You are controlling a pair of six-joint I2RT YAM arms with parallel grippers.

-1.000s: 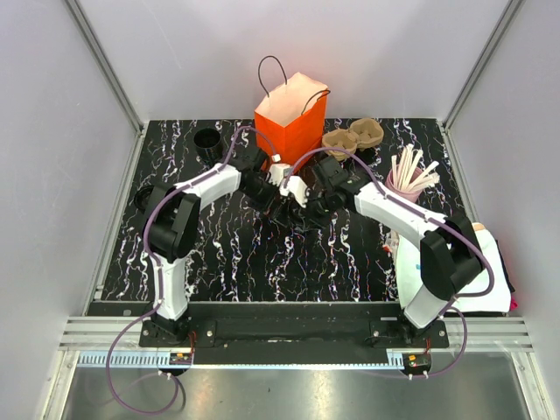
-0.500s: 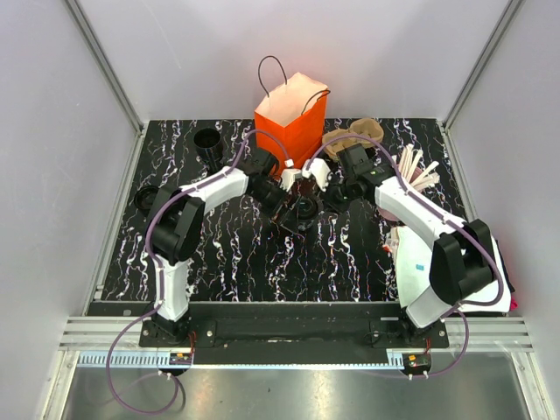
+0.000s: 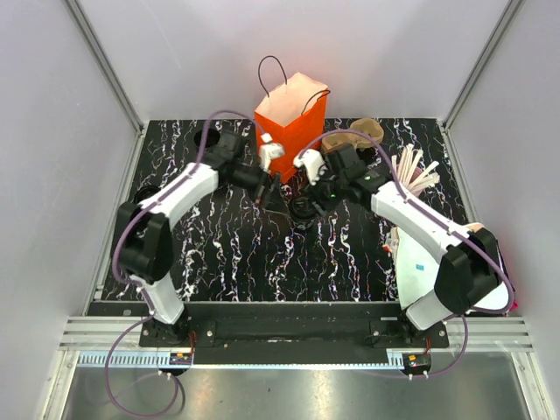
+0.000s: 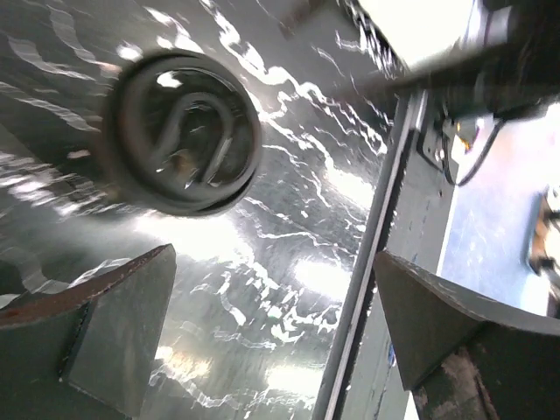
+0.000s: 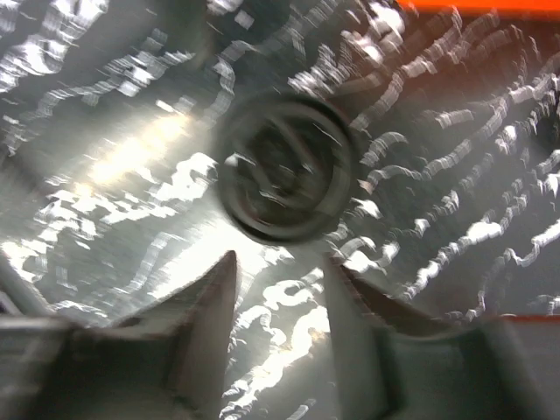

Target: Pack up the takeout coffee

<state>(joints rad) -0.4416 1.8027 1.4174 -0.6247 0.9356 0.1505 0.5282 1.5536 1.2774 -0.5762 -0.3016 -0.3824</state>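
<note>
The left gripper is spread wide and empty. The takeout coffee stands on the marbled table beyond one fingertip, outside the jaws. The right gripper hangs partly open, gripping nothing, with the cup's lid just past its fingertips.

Motion blur smears the takeout coffee and the marbled table in the right wrist view, where the orange paper bag is cut to a strip at the top edge. The left wrist view is soft too, and its bottom edge crops both fingers of the left tool. From above, the right arm hides part of the pulp tray.
</note>
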